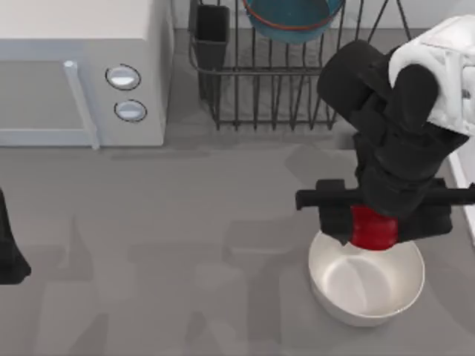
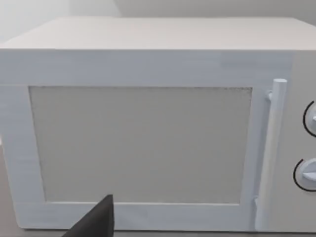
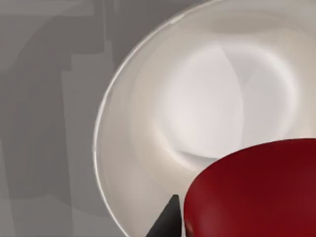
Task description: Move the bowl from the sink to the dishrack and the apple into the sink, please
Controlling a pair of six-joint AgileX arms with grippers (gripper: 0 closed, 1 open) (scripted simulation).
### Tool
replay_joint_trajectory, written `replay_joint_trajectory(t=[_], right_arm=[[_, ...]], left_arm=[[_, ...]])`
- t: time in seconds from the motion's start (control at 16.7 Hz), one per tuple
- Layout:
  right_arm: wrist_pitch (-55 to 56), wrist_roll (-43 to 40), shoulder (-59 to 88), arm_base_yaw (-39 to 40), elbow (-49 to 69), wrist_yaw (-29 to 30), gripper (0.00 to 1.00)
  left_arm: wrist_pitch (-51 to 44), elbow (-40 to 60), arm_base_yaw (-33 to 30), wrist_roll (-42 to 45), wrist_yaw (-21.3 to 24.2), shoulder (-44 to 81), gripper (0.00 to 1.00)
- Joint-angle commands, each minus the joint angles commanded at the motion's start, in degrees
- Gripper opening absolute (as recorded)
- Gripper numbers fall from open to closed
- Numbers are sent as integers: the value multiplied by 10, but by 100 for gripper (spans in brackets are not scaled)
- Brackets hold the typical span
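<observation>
The right gripper (image 1: 371,226) is clamped on the apple (image 1: 371,228), holding it just above the far rim of the white bowl (image 1: 367,285), which stands on the grey table (image 1: 185,245) well in front of the dishrack (image 1: 274,89). In the right wrist view the apple (image 3: 256,190) hangs over the white bowl (image 3: 197,113), and one dark fingertip (image 3: 165,222) shows beside the fruit. The bowl (image 1: 291,18) with its orange-red rim rests in the dishrack, just beside the black utensil cup (image 1: 212,33) at the rack's corner. A white strip right of the white bowl, at the table's right edge, is probably the rim of the sink (image 1: 462,185), though little of it shows. The microwave (image 1: 82,67) stands left of the dishrack. The left arm (image 1: 9,245) is parked far left of the white bowl, facing the microwave (image 2: 148,128); whether its fingers are apart I cannot tell.
</observation>
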Motion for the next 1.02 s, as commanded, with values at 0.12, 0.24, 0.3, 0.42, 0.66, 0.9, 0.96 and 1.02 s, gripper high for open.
replay_joint_trajectory(t=[0.12, 0.24, 0.3, 0.42, 0.66, 0.9, 0.96, 1.02], right_arm=[[-1, 0, -1, 0, 1, 0, 0], [0, 1, 2, 1, -1, 0, 0], [0, 1, 2, 1, -1, 0, 0], [14, -1, 4, -8, -4, -5, 0], [97, -25, 4, -57, -30, -27, 0], [246, -68, 0, -139, -74, -65, 0], [289, -81, -3, -163, -87, -77, 0], [334, -95, -5, -188, -102, -88, 0]], left_arm=[[0, 0, 0, 0, 0, 0, 100], [0, 0, 0, 0, 0, 0, 100], [0, 0, 0, 0, 0, 0, 100], [0, 0, 0, 0, 0, 0, 100], [0, 0, 0, 0, 0, 0, 100], [0, 0, 0, 0, 0, 0, 100], [0, 0, 0, 0, 0, 0, 100], [0, 0, 0, 0, 0, 0, 100]])
